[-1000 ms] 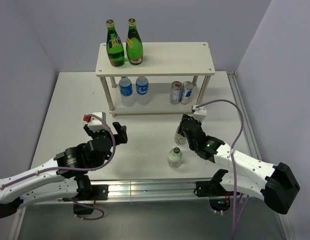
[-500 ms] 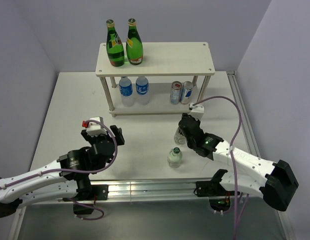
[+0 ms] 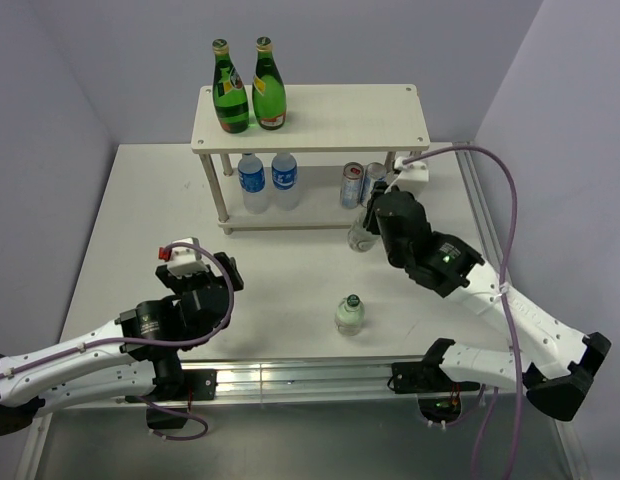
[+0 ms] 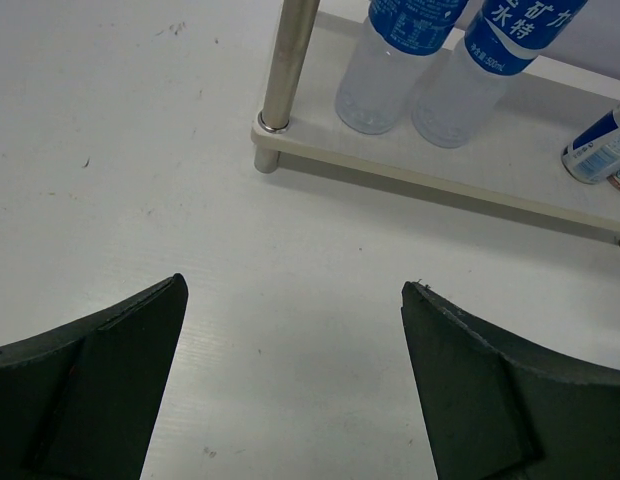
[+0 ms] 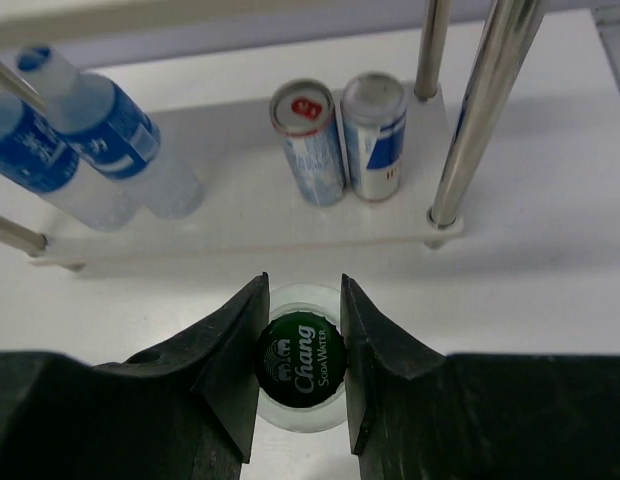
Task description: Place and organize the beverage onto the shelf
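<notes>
Carrying the Chang bottle (image 5: 301,365), our right gripper (image 5: 300,290) clamped its neck just before the shelf (image 3: 330,118), near 2 cans (image 5: 340,140); left gripper (image 4: 294,285) hung spread, empty. Next, we judged: set it upright on the top shelf, above those cans.

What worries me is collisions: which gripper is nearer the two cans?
Right. The right gripper, holding a bottle, sits just before the cans; the left gripper is far to their left.
</notes>
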Robot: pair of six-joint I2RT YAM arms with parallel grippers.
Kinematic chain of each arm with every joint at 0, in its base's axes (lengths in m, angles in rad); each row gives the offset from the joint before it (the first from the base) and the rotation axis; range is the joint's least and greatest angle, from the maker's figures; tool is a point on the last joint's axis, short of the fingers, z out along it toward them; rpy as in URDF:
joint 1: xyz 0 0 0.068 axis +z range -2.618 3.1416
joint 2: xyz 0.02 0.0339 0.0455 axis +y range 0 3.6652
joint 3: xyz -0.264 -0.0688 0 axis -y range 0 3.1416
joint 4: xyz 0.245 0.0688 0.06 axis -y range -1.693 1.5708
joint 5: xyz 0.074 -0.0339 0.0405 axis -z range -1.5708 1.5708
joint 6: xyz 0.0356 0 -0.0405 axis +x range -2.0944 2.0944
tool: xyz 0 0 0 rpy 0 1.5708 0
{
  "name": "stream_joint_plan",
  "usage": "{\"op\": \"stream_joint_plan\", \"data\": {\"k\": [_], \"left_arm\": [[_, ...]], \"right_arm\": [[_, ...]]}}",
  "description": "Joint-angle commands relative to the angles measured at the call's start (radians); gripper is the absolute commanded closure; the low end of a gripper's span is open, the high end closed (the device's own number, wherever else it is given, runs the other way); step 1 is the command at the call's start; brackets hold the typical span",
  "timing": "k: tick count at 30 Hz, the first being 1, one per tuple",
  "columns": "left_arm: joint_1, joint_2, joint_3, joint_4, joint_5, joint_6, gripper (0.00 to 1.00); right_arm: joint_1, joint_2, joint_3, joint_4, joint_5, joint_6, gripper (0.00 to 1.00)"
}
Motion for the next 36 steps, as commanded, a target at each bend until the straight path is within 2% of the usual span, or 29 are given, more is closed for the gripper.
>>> {"op": "stream_joint_plan", "data": {"k": [1, 7, 12, 22, 27, 31, 36], "left_arm": [[-0.005, -0.005, 0.021, -0.036, -0.032, -0.049, 0.05], [-0.005, -0.019, 0.018, -0.049, -0.037, -0.066, 0.05], [-0.005, -0.018, 0.021, -0.069, -0.041, -0.086, 0.05], [-0.005, -0.021, 0.021, -0.076, -0.04, -0.094, 0.05], [-0.005, -0.018, 0.023, -0.075, -0.04, -0.092, 0.05], [-0.005, 0.001, 0.029, -0.093, -0.038, -0.113, 0.05], [-0.005, 0.025, 0.04, -0.124, -0.044, -0.139, 0.05]], "right_arm": [[0.005, 0.021, 0.198, -0.009, 0.076, -0.06, 1.0], [0.005, 0.122, 0.47, -0.102, 0.097, -0.131, 1.0], [0.003, 0.182, 0.648, -0.132, 0.114, -0.194, 1.0], [-0.018, 0.395, 1.11, -0.187, 0.131, -0.335, 1.0], [-0.058, 0.487, 1.248, -0.182, 0.125, -0.39, 1.0], [-0.168, 0.552, 1.355, -0.199, 0.042, -0.372, 1.0], [-0.26, 0.602, 1.388, -0.162, -0.035, -0.359, 1.0]]}}
